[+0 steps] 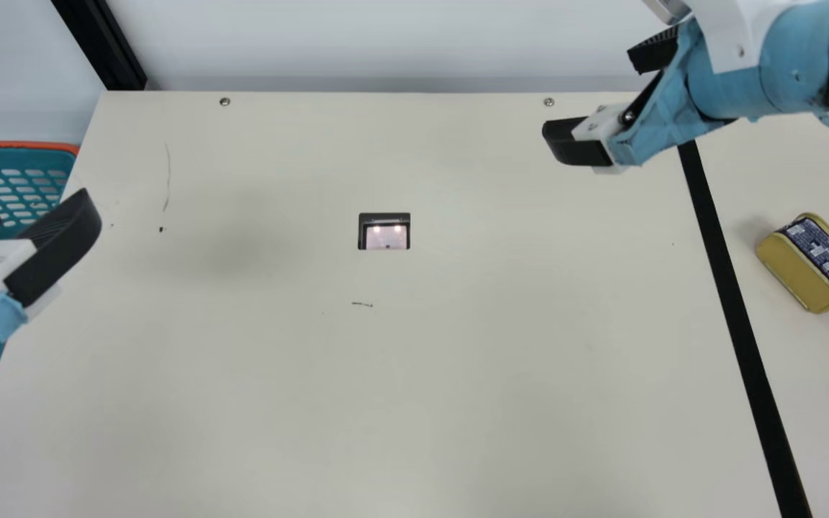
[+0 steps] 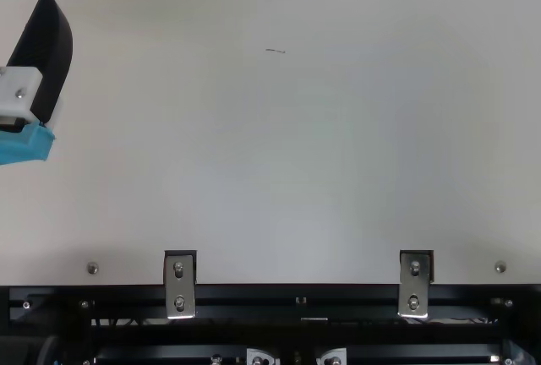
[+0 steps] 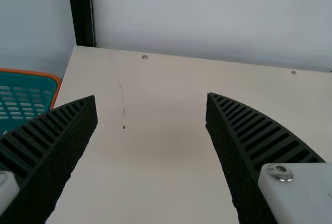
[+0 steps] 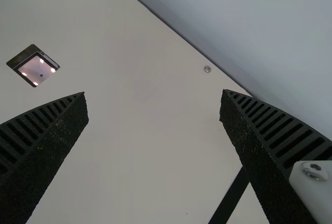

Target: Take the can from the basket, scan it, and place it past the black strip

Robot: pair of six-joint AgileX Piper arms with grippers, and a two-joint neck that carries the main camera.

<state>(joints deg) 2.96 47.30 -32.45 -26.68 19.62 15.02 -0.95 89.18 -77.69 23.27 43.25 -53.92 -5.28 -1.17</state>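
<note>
gold can (image 1: pixel 803 266), end effector (image 1: pixel 592 97) seemingly apart

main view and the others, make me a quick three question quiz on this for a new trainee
1. Fill in: The basket is teal with an ____ rim.
2. True or false: The right gripper is open, with nothing in its grasp.
3. Multiple choice: Where is the gold can?
a) in the basket
b) held by the right gripper
c) on the table, across the black strip from the basket

Key: 1. orange; 2. true; 3. c
</note>
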